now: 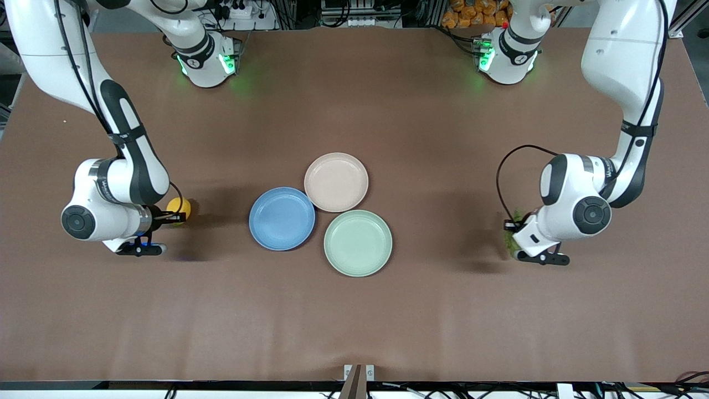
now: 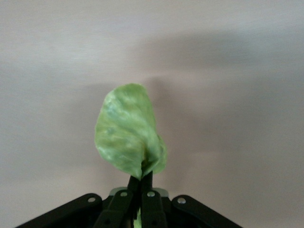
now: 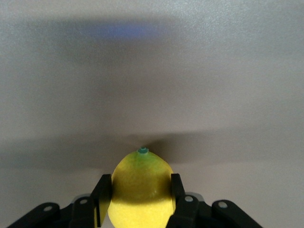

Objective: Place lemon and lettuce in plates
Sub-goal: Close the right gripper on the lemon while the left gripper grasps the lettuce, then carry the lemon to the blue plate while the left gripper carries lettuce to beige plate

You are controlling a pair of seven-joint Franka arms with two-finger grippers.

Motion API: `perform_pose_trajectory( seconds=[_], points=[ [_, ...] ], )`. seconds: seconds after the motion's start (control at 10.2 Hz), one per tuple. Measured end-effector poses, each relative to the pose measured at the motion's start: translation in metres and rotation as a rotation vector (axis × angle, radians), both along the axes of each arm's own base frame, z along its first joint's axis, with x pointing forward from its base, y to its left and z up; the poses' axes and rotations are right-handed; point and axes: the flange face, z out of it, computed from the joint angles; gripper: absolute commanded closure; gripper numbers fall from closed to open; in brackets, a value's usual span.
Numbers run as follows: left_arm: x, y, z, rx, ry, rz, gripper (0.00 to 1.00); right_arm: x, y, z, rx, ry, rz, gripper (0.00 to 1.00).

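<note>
Front view puts three plates in a touching cluster at mid-table: the beige-pink plate (image 1: 336,182) at twelve o'clock of the cluster, the blue plate (image 1: 282,218) at about eight o'clock, and the mint-green plate (image 1: 358,243) at about five o'clock, nearest the front camera. All three are bare. Well apart from them, toward the right arm's end of the brown table (image 1: 421,122), the right gripper (image 1: 178,215) is clamped on the lemon (image 1: 179,209); the right wrist view shows the yellow fruit (image 3: 141,192) squeezed between both fingers (image 3: 176,192), its small green tip pointing away from the wrist, with a shadow on the table beneath it, so it seems to be off the surface. Toward the left arm's end, the left gripper (image 1: 510,237) pinches the lettuce (image 1: 512,235), mostly hidden by the wrist here. In the left wrist view the fingers (image 2: 147,181) close narrowly on the base of the pale green leaf (image 2: 126,130), which stands out past them over bare table.
</note>
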Motion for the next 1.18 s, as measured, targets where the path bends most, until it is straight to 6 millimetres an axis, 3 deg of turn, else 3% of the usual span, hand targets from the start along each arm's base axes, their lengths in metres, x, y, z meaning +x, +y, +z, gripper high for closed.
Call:
perform_pose_trajectory(
  seconds=[0.1, 0.39, 0.69, 0.89, 1.18],
  points=[
    [-0.005, -0.032, 0.015, -0.026, 0.001, 0.04, 1.0, 0.0, -0.001, 0.0, 0.0, 0.001, 0.001, 1.0],
    [-0.033, -0.136, 0.04, -0.087, 0.019, 0.166, 1.0, 0.004, -0.003, 0.017, 0.009, 0.046, 0.022, 1.0],
    [-0.068, -0.214, 0.047, -0.091, 0.025, 0.239, 1.0, 0.017, 0.009, 0.051, 0.016, 0.077, 0.038, 1.0],
    [-0.079, -0.237, 0.04, -0.094, 0.02, 0.276, 1.0, 0.028, 0.049, 0.072, -0.003, 0.059, 0.019, 1.0],
    [-0.089, -0.265, 0.034, -0.123, 0.002, 0.371, 1.0, 0.023, 0.152, 0.081, 0.01, 0.05, -0.101, 1.0]
  ],
)
